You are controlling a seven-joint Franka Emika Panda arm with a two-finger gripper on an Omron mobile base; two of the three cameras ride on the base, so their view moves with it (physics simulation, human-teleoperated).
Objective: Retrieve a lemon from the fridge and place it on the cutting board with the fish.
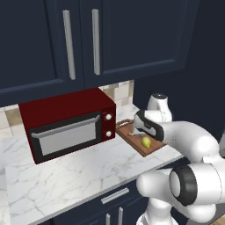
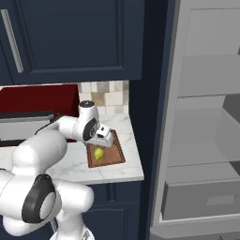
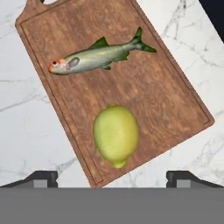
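1. So the lemon (image 3: 116,134) is sitting on the cutting board (image 3: 166,94), near the end away from the handle loop, close to one long edge but inside the rim; looks settled to us, resting flat and not rolling anywhere.
2. The fish (image 3: 97,56) lies across the board nearer the handle end, apart from the lemon, not touching it — we'd guess the lemon went on the bare wood so it wouldn't nudge the fish.
3. Our gripper (image 3: 112,177) hangs right above the lemon with its fingers spread wide, one tip on each side of the fruit and clear of it; nothing in its grasp.
4. From the right base view the fridge (image 2: 201,117) stands open beside the counter (image 2: 133,164), grey shelves showing.
5. Task looks basically done to us — what's left is lifting straight up so the fingertips don't clip the lemon.
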